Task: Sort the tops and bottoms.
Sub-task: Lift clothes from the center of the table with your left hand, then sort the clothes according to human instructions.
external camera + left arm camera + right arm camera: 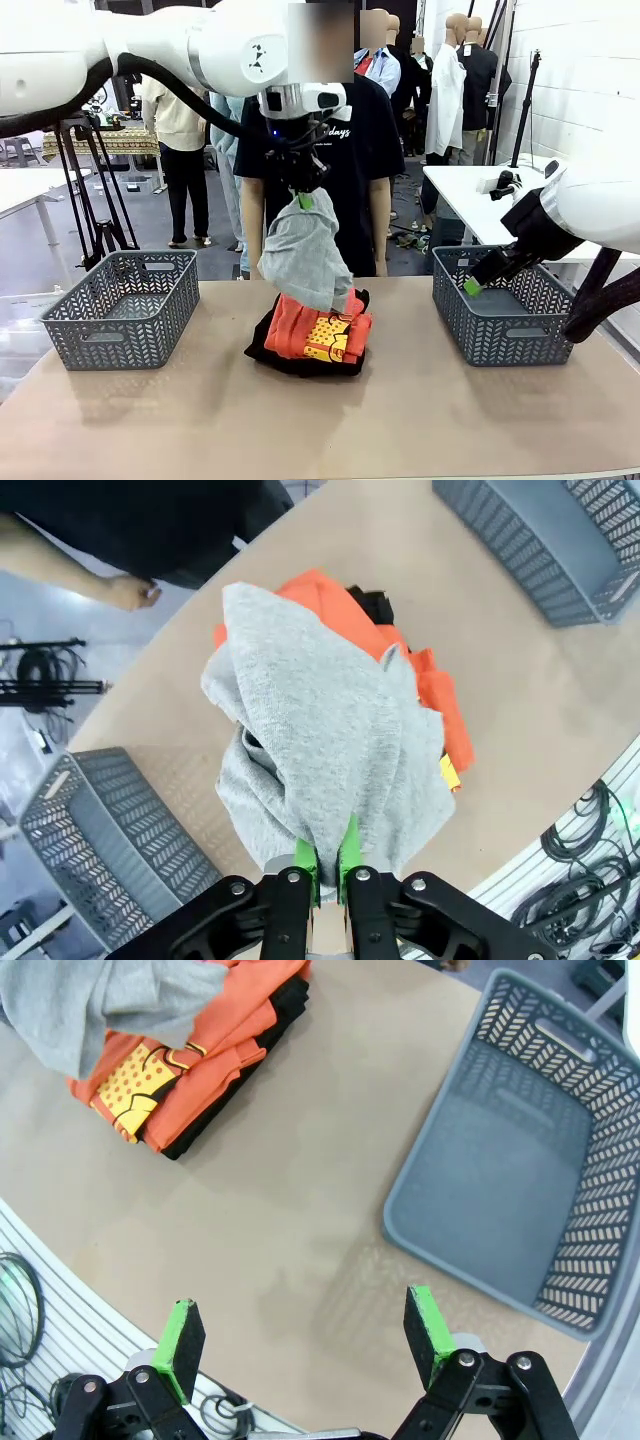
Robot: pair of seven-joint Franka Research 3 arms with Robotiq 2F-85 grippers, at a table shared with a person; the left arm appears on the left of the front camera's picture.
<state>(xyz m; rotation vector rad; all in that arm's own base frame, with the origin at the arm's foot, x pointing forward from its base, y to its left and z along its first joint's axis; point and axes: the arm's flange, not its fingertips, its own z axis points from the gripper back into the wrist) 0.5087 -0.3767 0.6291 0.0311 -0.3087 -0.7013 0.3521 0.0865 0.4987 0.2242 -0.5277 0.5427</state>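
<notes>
My left gripper point(304, 199) is shut on the pale grey top point(305, 252), which hangs from it above the pile in the middle of the table. In the left wrist view the grey top point(330, 750) drapes down from the green fingertips point(326, 865). Under it lies the folded orange top point(318, 332) with a yellow print patch, resting on black bottoms point(275, 357). The same stack, orange top point(205, 1035) over black bottoms point(215, 1115), appears in the right wrist view. My right gripper point(475, 280) hangs open over the bare table near the right basket; its fingers point(428, 1320) hold nothing.
A grey basket point(125, 308) stands at the table's left and another grey basket point(500, 310) at the right, both bare inside. A person in a black T-shirt point(365, 150) stands at the far side behind the pile.
</notes>
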